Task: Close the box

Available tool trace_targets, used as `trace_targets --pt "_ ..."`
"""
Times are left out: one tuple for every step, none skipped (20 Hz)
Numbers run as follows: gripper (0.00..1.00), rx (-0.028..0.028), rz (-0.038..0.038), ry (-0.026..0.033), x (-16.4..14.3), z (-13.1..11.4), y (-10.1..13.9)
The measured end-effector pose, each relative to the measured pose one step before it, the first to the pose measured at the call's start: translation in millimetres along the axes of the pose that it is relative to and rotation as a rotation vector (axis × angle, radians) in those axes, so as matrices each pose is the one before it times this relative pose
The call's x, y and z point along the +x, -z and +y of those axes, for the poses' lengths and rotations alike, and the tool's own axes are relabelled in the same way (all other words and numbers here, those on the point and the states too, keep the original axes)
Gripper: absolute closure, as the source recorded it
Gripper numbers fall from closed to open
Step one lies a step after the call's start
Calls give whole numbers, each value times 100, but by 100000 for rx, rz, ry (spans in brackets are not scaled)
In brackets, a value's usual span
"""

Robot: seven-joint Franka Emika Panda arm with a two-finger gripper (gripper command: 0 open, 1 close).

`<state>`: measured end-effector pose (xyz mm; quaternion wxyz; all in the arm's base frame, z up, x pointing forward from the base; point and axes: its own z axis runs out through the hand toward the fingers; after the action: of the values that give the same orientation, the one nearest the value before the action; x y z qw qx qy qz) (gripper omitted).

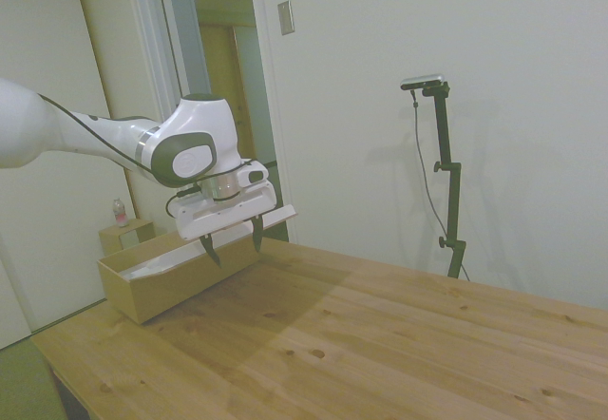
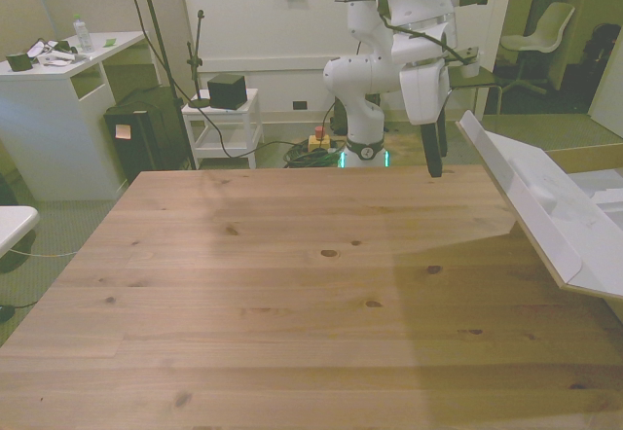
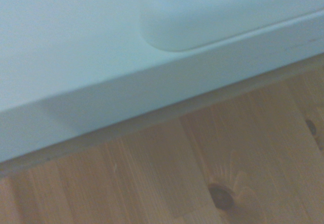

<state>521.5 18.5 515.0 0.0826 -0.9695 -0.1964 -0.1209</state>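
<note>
Bare desk (image 2: 292,284) foreground. Box (image 1: 166,282) at desk's edge, flap lid (image 2: 531,192) raised, tilted outward — not yet closed. Pincer (image 1: 233,241) beside flap, fingers parted, holding nothing.

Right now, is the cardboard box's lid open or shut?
Open. The box shows its white inside, and its lid slants up, clear of the walls, beside the gripper.

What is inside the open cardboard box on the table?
The box shows a pale white lining or insert, and its lid is white inside too. The near wall and the gripper above it hide the bottom, so other contents cannot be told.
</note>
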Motion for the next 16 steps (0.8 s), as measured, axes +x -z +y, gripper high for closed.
trace_targets --pt "0 1095 468 115 79 -73 -155" --pt "0 1072 467 280 18 76 -148" --pt "0 1100 326 559 -78 245 -188" --pt "0 1411 487 424 -95 242 -219" --pt "0 1243 478 620 -119 241 -257" --pt "0 1191 680 617 -76 106 -326" --pt "0 1022 660 942 -48 -10 -379" --pt "0 880 431 895 -94 -118 -359" --pt "0 841 589 910 -67 -193 -376" --pt "0 763 373 744 -46 -240 -320" --pt "0 479 470 711 -24 -261 -229" --pt "0 560 495 580 -1 -287 -225" --pt "0 315 283 695 11 -351 -163" --pt "0 73 299 680 71 -333 -51" --pt "0 -4 299 778 125 -439 4" --pt "0 -14 290 937 108 -540 2"
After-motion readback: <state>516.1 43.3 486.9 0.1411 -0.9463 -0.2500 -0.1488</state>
